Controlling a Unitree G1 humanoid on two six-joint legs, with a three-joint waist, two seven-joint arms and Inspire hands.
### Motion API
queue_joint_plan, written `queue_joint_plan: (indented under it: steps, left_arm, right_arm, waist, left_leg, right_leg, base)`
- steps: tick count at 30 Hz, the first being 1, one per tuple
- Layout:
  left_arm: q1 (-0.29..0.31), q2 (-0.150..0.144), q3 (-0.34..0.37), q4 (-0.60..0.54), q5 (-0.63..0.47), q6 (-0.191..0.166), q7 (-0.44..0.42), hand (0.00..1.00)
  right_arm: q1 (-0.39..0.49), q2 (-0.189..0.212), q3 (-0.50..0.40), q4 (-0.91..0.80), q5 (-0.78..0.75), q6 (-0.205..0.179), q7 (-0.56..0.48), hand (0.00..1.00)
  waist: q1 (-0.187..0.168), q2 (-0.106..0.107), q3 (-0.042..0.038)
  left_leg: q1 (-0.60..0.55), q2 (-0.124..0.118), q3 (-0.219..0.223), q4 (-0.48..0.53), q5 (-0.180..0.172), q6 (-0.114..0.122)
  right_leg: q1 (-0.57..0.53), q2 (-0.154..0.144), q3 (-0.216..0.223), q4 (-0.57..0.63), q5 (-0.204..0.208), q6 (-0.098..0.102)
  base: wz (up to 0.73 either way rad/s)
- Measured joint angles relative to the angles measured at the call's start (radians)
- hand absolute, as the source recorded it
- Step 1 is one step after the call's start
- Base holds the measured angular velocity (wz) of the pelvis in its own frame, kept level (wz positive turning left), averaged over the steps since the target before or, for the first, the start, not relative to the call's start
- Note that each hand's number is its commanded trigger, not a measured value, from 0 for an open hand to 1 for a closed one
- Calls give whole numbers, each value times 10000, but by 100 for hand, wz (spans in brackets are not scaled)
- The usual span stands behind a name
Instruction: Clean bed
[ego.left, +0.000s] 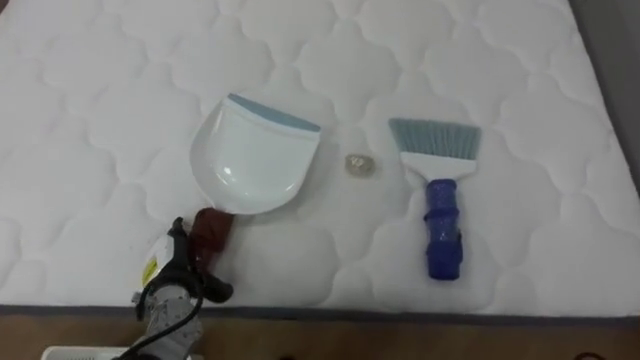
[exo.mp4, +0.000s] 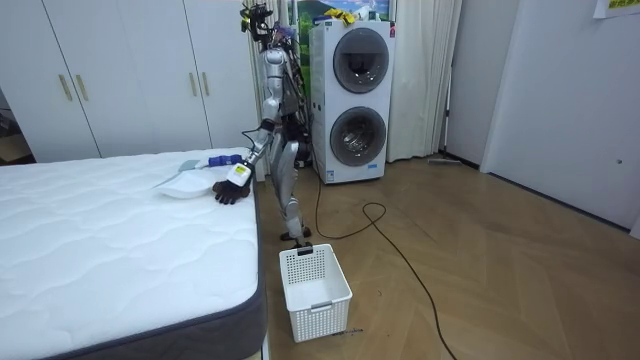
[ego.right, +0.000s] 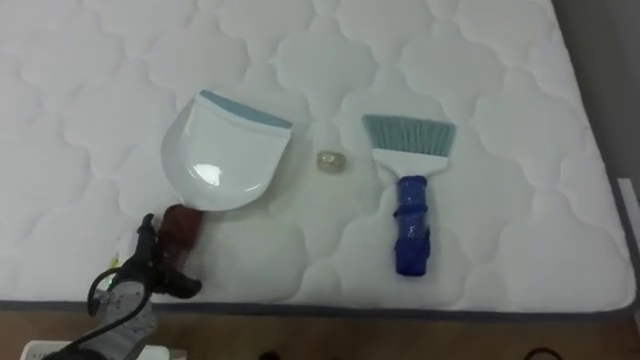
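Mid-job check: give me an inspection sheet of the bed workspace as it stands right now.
surface: white quilted mattress.
job's things: white dustpan, dark red handle toward the robot; blue-handled brush lying to its right, apart from it.
clutter: one small crumpled scrap between dustpan and brush.
hands: left hand at the dustpan's handle, grip unclear.
cables: nothing seen besides the robot's own.
surroundings: white basket on the wood floor by the bed; stacked washing machines behind the robot.

eyes look down, close, on the mattress (ego.left: 500, 60) — room view stands off.
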Motion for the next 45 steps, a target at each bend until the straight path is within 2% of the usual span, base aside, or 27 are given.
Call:
queue_joint_plan:
  steps: [5, 9, 11, 17, 19, 28, 33, 39, 42, 45]
  left_arm:
    - [-124, 101, -41, 120, -10, 28, 339, 100]
    - [-383, 635, -164, 132, -19, 107, 468, 100]
    - [-513, 748, -175, 178, -169, 196, 463, 100]
    - [-593, 706, -270, 218, -398, 499, 419, 100]
    - [-595, 677, -543, 232, -457, 589, 291, 100]
    - [-471, 580, -543, 302, -1222, 574, 28, 100]
    - [-537, 577, -622, 495, -1263, 566, 22, 100]
    - [-513, 690, -750, 545, -676, 561, 27, 100]
    - [-430, 790, -730, 538, -158, 417, 124, 100]
    - [-266, 967, -730, 534, 120, 378, 240, 100]
  right_arm:
    - [-5, -43, 312, -4, 22, 18, 22, 0]
    - [-140, -43, 456, -4, 92, 45, 9, 0]
    - [-225, -47, 595, -13, 110, 43, 0, 0]
    - [-306, -42, 699, -13, 111, 91, 28, 0]
    - [-318, -51, 702, -8, 123, 148, 20, 0]
    - [-396, -48, 697, -13, 498, 50, 6, 0]
    - [-397, -76, 712, -14, 558, -19, 10, 0]
    - [-370, -128, 688, -10, 667, -166, -21, 0]
    - [-352, -191, 670, 15, 864, -308, -117, 0]
    - [-329, -276, 565, 30, 996, -392, -240, 0]
  waist:
    - [-39, 11, -5]
    - [-48, 13, -4]
    - [-54, 6, 0]
    - [-64, -106, 69]
    - [-62, -115, 74]
    - [-43, -88, 73]
    - [-58, -103, 68]
    - [-53, -102, 68]
    - [-10, -92, 63]
    - [-4, 16, -3]
  left_leg:
    - [-186, -9, 97, -38, 19, 0]
    - [-267, -3, 178, 35, 30, -7]
    - [-260, -3, 206, 7, 30, -7]
    - [-200, -36, 489, -122, 52, 34]
    - [-252, -29, 567, -105, 50, 38]
    - [-157, -9, 641, -255, 52, 42]
    - [-124, -8, 679, -236, 56, 48]
    - [-91, -4, 674, -171, 61, 56]
    - [-113, 10, 672, -113, 53, 62]
    - [-105, 22, 655, -78, 53, 62]
  right_leg:
    - [-324, -59, 24, 181, -21, -25]
    - [-440, -95, 0, 342, -83, -67]
    - [-433, -98, -1, 320, -90, -66]
    - [-453, -226, -10, 306, -175, 10]
    - [-475, -234, -24, 285, -186, 29]
    - [-439, -224, -17, 308, -189, 33]
    - [-434, -231, 33, 323, -189, 33]
    - [-391, -236, 28, 437, -189, 33]
    - [-425, -230, 32, 431, -209, 0]
    - [-398, -214, 32, 418, -206, -6]
  base:
    - [-3]
    - [1]
    - [2]
    - [1]
    - [5]
    - [0]
    - [-2]
    - [0]
    - [0]
    - [0]
